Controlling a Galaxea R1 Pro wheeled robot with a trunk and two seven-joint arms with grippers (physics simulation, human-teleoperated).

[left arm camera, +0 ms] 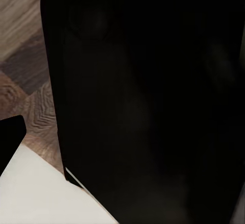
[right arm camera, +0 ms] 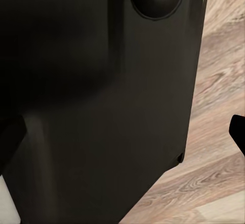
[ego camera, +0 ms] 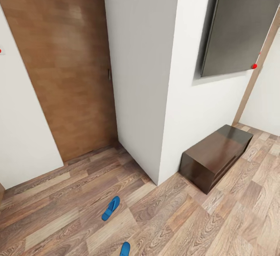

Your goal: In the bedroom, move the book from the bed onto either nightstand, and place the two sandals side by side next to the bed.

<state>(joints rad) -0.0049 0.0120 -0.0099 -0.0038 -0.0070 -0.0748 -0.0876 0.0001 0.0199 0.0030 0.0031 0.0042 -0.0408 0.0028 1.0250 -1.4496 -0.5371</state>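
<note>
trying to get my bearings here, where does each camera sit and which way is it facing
Head view: on the robot's head, looking forward and down at a brown door, a white wall corner, a dark low cabinet and two blue sandals on the floor.
Left wrist view: near the left gripper, up against a black robot part, floor at one edge.
Right wrist view: near the right gripper, facing a black robot part, floor beside it.
All three views share the wood-plank floor.

Looks like a room in a home. Light-brown wood-plank floor (ego camera: 175,217), plain white walls (ego camera: 144,65), a tall brown wooden door (ego camera: 66,65), a flat dark screen (ego camera: 239,22) hung on the wall, a long low dark-brown wooden cabinet (ego camera: 216,156), and two bright blue flip-flops (ego camera: 111,208) lying on the floor.
</note>
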